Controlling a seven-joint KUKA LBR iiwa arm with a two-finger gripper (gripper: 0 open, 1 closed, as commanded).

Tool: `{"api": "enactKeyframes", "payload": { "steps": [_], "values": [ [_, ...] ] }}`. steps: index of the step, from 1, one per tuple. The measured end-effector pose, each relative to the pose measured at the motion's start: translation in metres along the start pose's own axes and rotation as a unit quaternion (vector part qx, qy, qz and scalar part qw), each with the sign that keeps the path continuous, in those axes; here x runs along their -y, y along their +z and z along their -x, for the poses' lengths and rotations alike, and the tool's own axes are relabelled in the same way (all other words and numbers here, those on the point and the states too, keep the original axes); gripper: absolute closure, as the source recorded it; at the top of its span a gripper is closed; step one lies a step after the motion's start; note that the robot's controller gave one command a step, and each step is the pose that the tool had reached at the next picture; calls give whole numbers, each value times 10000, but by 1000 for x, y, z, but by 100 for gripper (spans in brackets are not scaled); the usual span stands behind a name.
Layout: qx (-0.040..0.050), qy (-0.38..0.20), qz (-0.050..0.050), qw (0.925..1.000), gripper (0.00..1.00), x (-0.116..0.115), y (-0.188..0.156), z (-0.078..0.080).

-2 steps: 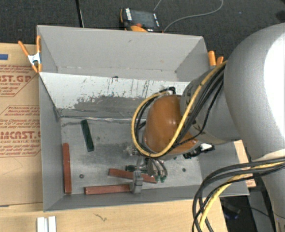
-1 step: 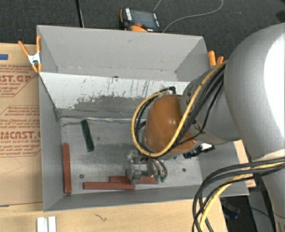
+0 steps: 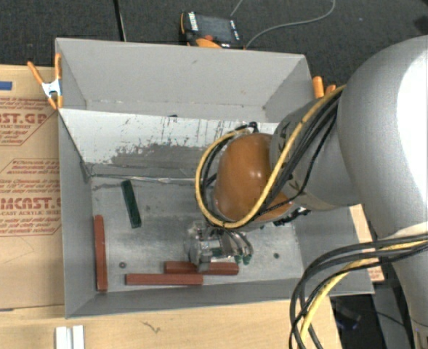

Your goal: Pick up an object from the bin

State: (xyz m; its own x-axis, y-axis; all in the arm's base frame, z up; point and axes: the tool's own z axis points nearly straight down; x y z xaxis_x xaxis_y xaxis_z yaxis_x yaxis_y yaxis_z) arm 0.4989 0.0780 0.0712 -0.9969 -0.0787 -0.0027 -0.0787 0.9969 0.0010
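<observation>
The tool (image 3: pixel 215 251) hangs low at the front of the bin (image 3: pixel 170 78), under the orange cover (image 3: pixel 243 173) — whether it is wide or narrow I cannot tell. Right below it lies a short red bar (image 3: pixel 199 268), with nothing seen gripped. A long red bar (image 3: pixel 163 279) lies just beside that one, nearer the front wall. A third red bar (image 3: pixel 99 253) lies along the left wall, and a green bar (image 3: pixel 131 203) lies well apart, slightly tilted — left of the tool

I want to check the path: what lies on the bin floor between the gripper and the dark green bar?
Nothing. In the camera view, the grey bin floor between the gripper and the dark green bar is bare.
</observation>
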Motion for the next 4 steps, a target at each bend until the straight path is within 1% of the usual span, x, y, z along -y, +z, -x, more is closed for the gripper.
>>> {"api": "enactKeyframes", "payload": {
  "steps": [1, 2, 3, 4],
  "values": [
    [-6, 4, -1, 10000, 0, 0, 1, -1],
    [4, 0, 0, 10000, 100, 0, -1, 0],
    [8, 392, -1, 9992, 100, 15, -35, 28],
    [-10, 386, -2, 9993, 0, 15, -33, 27]
  ]
}}
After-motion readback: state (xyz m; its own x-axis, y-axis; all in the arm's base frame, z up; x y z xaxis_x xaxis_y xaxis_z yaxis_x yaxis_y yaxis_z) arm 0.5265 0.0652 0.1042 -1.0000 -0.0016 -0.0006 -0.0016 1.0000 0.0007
